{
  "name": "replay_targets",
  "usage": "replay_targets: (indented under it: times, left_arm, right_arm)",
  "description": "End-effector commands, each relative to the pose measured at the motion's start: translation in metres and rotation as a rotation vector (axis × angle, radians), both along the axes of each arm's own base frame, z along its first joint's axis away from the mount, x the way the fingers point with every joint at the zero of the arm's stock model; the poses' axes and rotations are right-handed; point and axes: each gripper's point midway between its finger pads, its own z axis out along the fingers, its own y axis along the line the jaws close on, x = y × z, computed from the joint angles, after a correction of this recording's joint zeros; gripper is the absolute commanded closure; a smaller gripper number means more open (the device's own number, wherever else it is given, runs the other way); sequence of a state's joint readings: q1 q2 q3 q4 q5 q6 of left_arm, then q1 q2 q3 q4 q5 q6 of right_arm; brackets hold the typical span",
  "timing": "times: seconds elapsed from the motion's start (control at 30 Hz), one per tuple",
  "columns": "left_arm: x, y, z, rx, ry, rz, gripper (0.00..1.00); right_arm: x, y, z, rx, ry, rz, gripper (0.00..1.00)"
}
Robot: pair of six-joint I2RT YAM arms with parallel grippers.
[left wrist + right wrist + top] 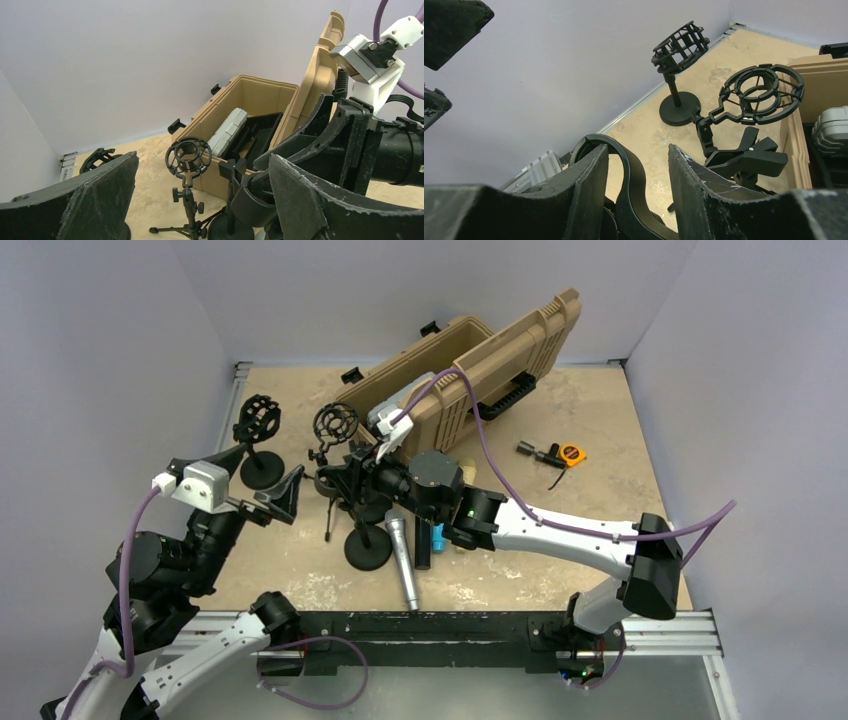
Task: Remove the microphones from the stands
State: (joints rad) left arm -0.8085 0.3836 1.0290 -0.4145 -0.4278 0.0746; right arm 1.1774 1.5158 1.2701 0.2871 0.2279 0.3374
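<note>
Right gripper straddles the empty clip of the stand, probably to steady it. Its jaws are narrowed around the clip, but whether they grip it cannot be told. Left gripper hovers left of the stand, jaws wide apart. Microphone lies just right of the stand's base, apparently already out.

A robotics lab bench, folks: plain pale walls box in a beige tabletop, the left arm and right arm stand bolted to a metal rail along its near edge, purple cables trailing, bare wall looming beyond the left fingers.
</note>
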Motion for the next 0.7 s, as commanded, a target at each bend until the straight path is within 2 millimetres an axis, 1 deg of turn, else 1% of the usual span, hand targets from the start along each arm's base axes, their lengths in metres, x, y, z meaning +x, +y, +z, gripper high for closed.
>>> replay_targets:
  times: [0.0,0.17,0.33,0.43,0.57,0.67]
  left_arm:
    - [0.000,0.007,0.000,0.018,-0.018,0.029,0.01]
    - [0.001,0.006,0.003,0.021,-0.026,0.027,0.01]
    - [0.002,0.003,-0.001,0.027,-0.009,0.022,0.01]
    - [0.002,0.003,0.001,0.023,-0.010,0.024,0.01]
    - [0.002,0.002,0.005,0.020,-0.016,0.018,0.01]
    - [0.001,0.001,0.003,0.023,-0.001,0.007,0.02]
  right_arm:
    - [-0.004,-0.002,-0.011,-0.055,-0.011,-0.008,0.56]
    - [-0.008,-0.006,-0.037,-0.115,0.006,-0.016,0.57]
    - [-0.016,-0.010,-0.067,-0.170,0.036,-0.011,0.58]
    - [-0.021,-0.011,-0.085,-0.197,0.055,-0.007,0.58]
    - [-0.026,-0.012,-0.114,-0.237,0.080,-0.003,0.59]
    - [-0.032,-0.010,-0.137,-0.283,0.096,-0.004,0.60]
